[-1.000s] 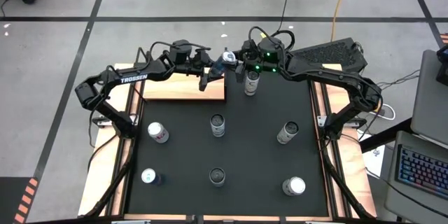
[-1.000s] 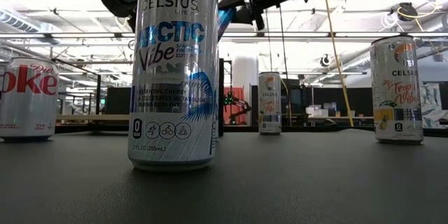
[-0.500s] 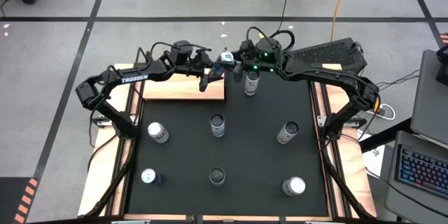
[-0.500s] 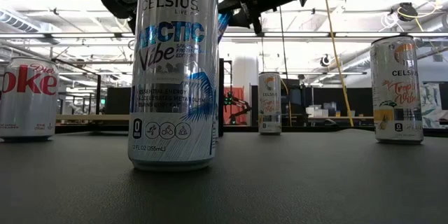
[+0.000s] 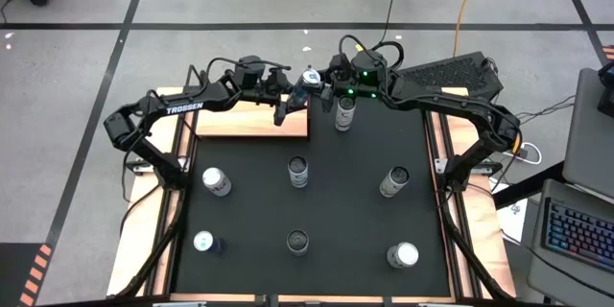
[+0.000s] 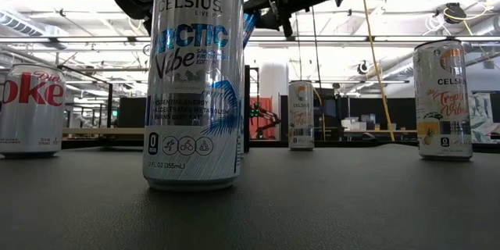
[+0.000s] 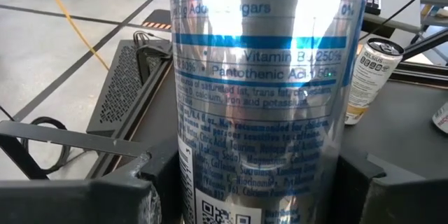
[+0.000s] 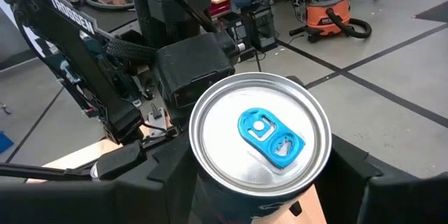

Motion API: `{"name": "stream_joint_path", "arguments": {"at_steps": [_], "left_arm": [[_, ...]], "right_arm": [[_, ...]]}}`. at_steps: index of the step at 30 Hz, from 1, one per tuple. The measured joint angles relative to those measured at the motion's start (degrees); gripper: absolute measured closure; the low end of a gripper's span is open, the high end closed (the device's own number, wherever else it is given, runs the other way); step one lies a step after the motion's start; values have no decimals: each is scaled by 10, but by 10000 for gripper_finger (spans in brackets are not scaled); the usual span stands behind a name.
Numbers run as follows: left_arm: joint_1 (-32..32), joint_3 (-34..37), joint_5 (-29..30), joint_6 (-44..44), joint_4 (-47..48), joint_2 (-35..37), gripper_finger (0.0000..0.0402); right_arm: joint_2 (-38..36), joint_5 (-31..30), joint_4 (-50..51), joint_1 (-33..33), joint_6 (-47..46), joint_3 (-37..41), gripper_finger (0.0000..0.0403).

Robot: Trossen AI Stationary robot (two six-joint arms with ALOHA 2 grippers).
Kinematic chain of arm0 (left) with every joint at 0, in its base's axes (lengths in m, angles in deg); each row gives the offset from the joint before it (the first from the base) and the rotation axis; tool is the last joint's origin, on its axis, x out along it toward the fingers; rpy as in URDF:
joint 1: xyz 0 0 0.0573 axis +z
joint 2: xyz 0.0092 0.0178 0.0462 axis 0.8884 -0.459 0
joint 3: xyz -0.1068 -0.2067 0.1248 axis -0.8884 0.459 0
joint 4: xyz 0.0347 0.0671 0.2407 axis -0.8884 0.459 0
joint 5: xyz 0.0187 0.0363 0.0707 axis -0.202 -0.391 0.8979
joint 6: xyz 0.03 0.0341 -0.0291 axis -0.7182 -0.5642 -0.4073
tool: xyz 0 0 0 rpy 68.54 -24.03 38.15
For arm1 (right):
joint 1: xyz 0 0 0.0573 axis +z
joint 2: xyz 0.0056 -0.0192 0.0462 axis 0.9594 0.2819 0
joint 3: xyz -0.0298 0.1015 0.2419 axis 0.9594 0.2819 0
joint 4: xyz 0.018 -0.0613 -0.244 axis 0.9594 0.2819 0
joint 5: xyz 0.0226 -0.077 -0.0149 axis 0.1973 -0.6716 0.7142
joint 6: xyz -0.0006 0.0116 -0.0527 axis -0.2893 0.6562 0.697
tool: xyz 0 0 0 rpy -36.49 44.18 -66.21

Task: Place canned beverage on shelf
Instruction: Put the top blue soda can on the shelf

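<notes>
Up at 12 o'clock, I've got both grippers clamped on one can (image 5: 311, 79). Left gripper (image 5: 295, 96) grips its body, right gripper (image 5: 324, 84) its top, just off the shelf (image 5: 251, 123).

The held can (image 7: 259, 98) was glossy silver metal with printed text, its lid (image 8: 260, 134) brushed aluminium with a blue tab. The shelf (image 5: 251, 123) was pale grained wood. The mat (image 5: 326, 211) looked matt black.

Left arm hides the shelf (image 5: 251, 123) (far edge only)
</notes>
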Motion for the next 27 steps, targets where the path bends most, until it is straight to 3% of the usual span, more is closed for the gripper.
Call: {"name": "stream_joint_path", "arguments": {"at_steps": [27], "left_arm": [[1, 21, 2, -28, -35, 1, 178]], "right_arm": [[0, 9, 1, -6, 14, 2, 175]]}}
